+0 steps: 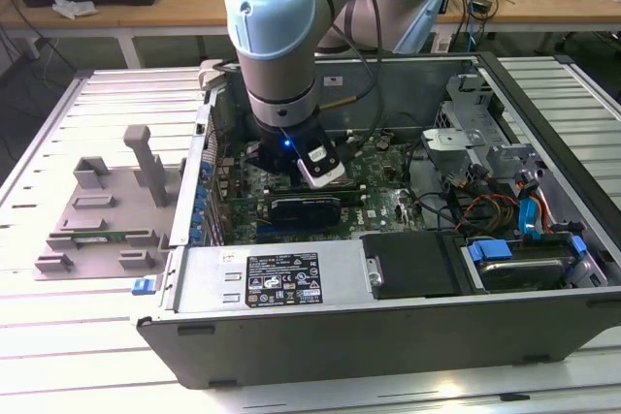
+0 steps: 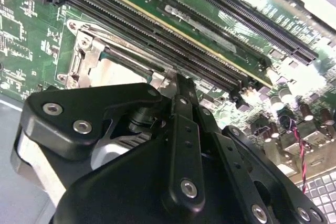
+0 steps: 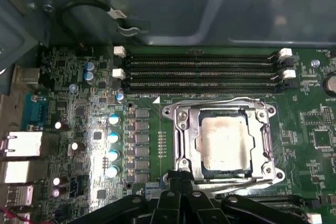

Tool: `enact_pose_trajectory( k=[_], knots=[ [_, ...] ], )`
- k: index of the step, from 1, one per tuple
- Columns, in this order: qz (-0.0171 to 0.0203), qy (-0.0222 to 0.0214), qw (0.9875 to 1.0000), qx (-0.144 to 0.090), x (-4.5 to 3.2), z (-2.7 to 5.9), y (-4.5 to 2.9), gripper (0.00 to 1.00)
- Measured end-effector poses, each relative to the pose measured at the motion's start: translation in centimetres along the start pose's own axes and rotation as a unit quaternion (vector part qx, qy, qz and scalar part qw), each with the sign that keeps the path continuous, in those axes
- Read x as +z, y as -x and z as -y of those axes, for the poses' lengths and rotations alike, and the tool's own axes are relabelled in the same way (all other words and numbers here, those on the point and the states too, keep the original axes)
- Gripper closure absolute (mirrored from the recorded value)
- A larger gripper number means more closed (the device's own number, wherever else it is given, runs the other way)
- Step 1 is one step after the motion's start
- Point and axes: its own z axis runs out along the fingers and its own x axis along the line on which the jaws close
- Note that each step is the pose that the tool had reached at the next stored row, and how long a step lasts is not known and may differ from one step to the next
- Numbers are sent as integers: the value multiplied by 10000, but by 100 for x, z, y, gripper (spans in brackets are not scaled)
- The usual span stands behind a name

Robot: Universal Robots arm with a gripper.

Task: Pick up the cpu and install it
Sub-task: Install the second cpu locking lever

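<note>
The cpu [image 3: 224, 144] is lying flat, face up, square with the socket frame [image 3: 181, 129] around it, with no long axis. The gripper [image 3: 177, 179] is sitting at the frame's 6 o'clock edge, fingers drawn together on nothing. 4 memory slots [image 3: 202, 69] are running along 12 o'clock. The computer case [image 1: 388, 322] is resting on a slatted table [image 1: 87, 356], a grey tray [image 1: 97, 215] beside it.

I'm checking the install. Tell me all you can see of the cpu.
The cpu is a flat square chip with a pale silver-grey, smudged metal top. It lies level inside the metal-framed socket on the green motherboard, below the memory slots. The frame surrounds it. The tool sits at the socket's edge, not on the chip.
</note>
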Motion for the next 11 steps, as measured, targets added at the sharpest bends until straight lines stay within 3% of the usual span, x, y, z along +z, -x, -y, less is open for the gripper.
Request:
enact_pose_trajectory(
  k=[1, 5, 11],
  knots=[
    [1, 40, 10000, 3, 2, 2, 0, 89],
    [0, 50, 10000, 3, -9, 1, 0, 89],
    [0, 50, 10000, 4, -208, -52, 16, 89]
  ],
)
